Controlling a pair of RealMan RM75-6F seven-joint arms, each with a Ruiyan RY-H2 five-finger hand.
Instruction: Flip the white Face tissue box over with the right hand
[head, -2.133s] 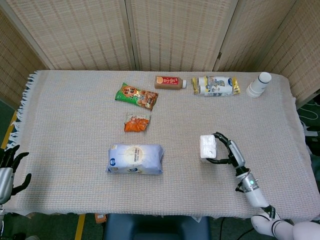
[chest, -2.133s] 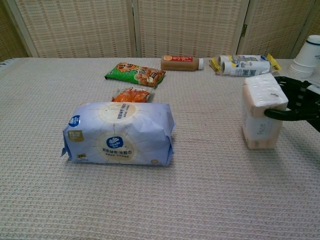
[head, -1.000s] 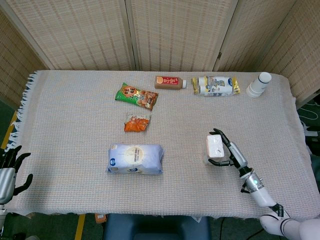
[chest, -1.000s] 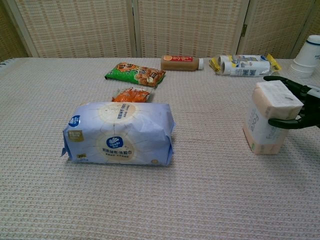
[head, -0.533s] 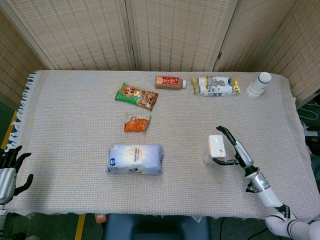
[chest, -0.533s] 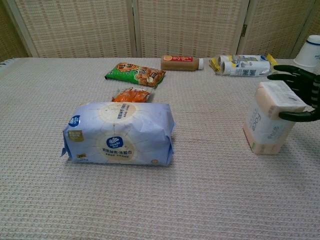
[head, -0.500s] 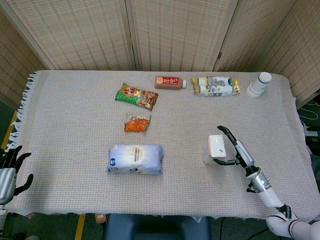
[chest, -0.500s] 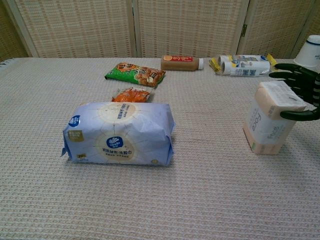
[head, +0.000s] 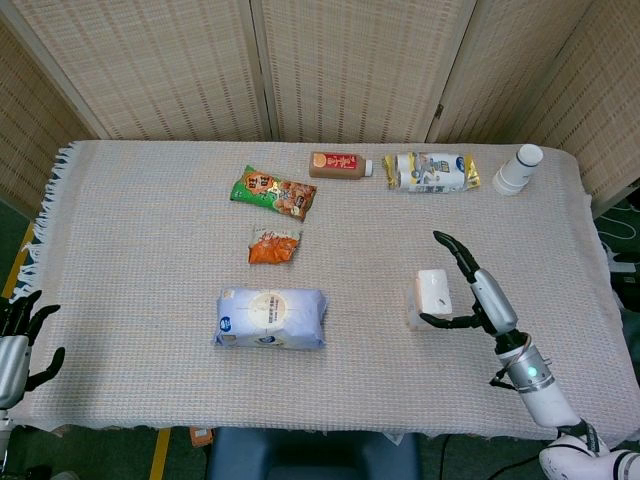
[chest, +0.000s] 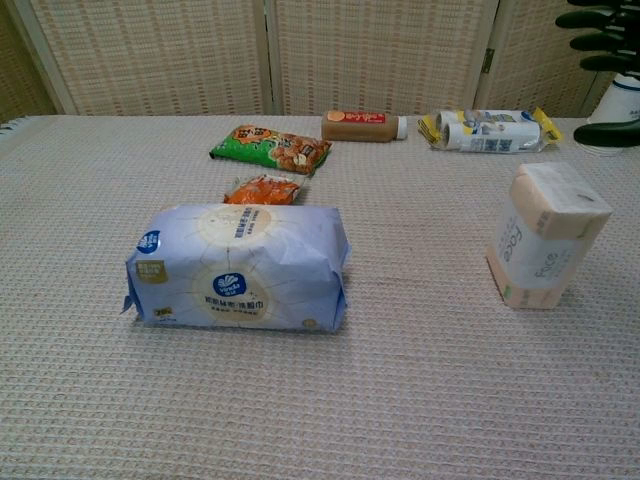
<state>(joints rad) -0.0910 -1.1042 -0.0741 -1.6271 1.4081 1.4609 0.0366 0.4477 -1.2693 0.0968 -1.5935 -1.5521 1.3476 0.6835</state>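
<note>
The white Face tissue box (head: 429, 296) (chest: 545, 237) stands on end on the table's right side, leaning slightly, with its "Face" side toward the chest camera. My right hand (head: 474, 293) hovers above and just right of it, fingers spread, holding nothing and not touching the box. In the chest view only its dark fingertips (chest: 598, 42) show at the top right, well above the box. My left hand (head: 20, 325) hangs open off the table's left front corner.
A large blue tissue pack (head: 271, 318) lies left of centre. An orange snack bag (head: 274, 245) and a green one (head: 273, 192) lie behind it. Along the back are a brown bottle (head: 339, 164), a yellow-white package (head: 431, 172) and stacked paper cups (head: 517, 169).
My right hand has let go of the tissue box and risen up and away from it. The box stays standing on end where it was set. The left hand has not moved.
</note>
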